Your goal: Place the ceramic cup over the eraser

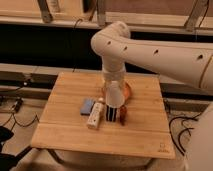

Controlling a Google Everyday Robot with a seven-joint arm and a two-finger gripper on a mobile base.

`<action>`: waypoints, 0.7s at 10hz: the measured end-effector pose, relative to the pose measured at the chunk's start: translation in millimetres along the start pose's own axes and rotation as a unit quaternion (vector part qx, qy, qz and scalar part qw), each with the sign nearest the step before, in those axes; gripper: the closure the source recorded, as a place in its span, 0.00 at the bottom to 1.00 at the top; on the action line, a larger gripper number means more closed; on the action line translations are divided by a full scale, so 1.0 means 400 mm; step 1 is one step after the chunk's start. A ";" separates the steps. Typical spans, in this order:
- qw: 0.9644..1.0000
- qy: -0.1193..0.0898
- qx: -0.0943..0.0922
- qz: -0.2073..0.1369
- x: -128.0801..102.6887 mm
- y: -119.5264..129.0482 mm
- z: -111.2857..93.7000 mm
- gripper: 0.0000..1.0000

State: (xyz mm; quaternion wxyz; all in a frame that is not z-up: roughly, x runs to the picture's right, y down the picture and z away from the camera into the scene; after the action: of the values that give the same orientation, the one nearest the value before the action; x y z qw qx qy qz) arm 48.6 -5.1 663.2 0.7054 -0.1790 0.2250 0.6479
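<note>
We see the gripper [114,100] high over a tight cluster: eraser [111,114], cream bottle [95,114], blue block [87,105] and orange bowl [127,90] crowd together. The wooden table's [65,132] front and left stay passable.

Wooden table [65,130], blue block [87,106], cream bottle [95,114], orange bowl [127,91]

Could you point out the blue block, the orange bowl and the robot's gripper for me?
Blue block [87,105]: camera view, top face.
Orange bowl [128,90]: camera view, right rim.
Gripper [114,104]: camera view, lower end, above the table's middle.
</note>
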 end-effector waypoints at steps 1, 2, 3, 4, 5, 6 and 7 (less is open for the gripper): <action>1.000 0.000 -0.002 0.001 0.000 0.000 0.007 0.90; 1.000 -0.002 -0.008 0.002 -0.002 0.004 0.017 0.90; 1.000 -0.002 -0.012 0.000 -0.003 0.012 0.026 0.90; 1.000 -0.001 -0.017 -0.002 -0.002 0.021 0.032 0.90; 1.000 0.001 -0.021 -0.005 0.001 0.028 0.043 0.90; 1.000 0.004 -0.023 -0.006 0.004 0.029 0.053 0.90; 1.000 0.009 -0.024 -0.007 0.009 0.030 0.065 0.90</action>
State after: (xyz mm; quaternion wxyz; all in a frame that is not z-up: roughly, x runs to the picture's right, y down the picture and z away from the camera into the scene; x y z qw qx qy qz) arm 39.2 13.2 683.4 0.7031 -0.2031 0.2139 0.6470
